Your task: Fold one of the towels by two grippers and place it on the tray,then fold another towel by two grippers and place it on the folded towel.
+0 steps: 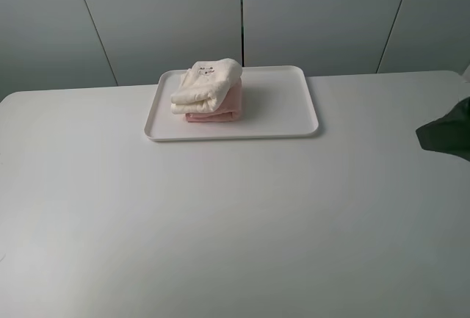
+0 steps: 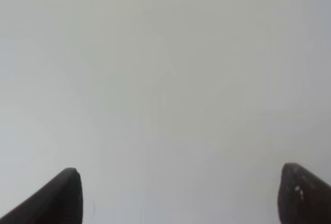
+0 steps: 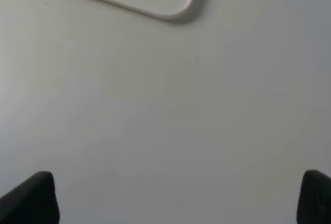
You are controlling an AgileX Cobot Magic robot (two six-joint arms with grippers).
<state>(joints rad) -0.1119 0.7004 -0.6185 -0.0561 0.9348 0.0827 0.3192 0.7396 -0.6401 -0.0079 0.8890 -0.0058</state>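
A folded cream towel [image 1: 206,86] lies on top of a folded pink towel [image 1: 220,111] on the left part of the white tray [image 1: 279,105] at the back of the table. My left gripper [image 2: 178,195] is open and empty over bare table; it does not show in the exterior high view. My right gripper [image 3: 178,198] is open and empty, apart from the tray, whose corner [image 3: 173,1] shows in the right wrist view. A dark part of the right arm [image 1: 448,133] shows at the right edge of the exterior high view.
The white table [image 1: 235,222] spreads wide in front of the tray. Grey wall panels [image 1: 242,17] stand behind the table's back edge.
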